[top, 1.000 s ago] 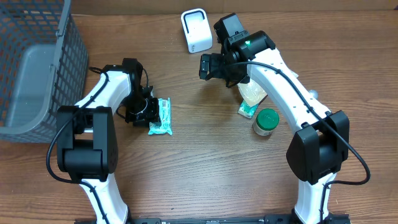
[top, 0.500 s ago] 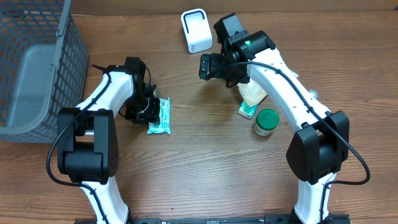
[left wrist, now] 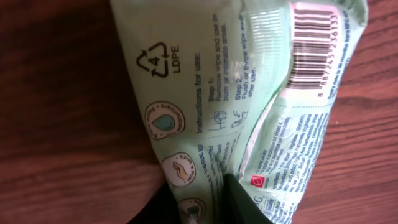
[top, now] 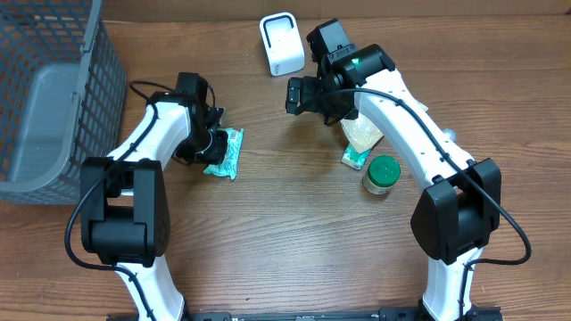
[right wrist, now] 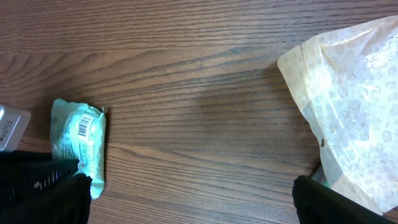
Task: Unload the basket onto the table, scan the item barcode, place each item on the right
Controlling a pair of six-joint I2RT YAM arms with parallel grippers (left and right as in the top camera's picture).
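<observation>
Wet wipes pack [top: 224, 153] is left of centre on the worktop [top: 285, 241]. Left gripper [top: 208, 147] jaws pinch its near edge and the film creases there. Barcode [left wrist: 314, 46] is exposed. Right gripper [top: 297, 96] jaws are spread, empty. Judged light, soft, slick film: hold the end seam, clear of the barcode.

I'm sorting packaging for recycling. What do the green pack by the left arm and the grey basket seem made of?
Green pack: soft plastic film, slight sheen, creased; its printed recycling triangle reads LDPE. Grey basket: open mesh walls, matt; coated wire or plastic, the look leaves that open.
</observation>
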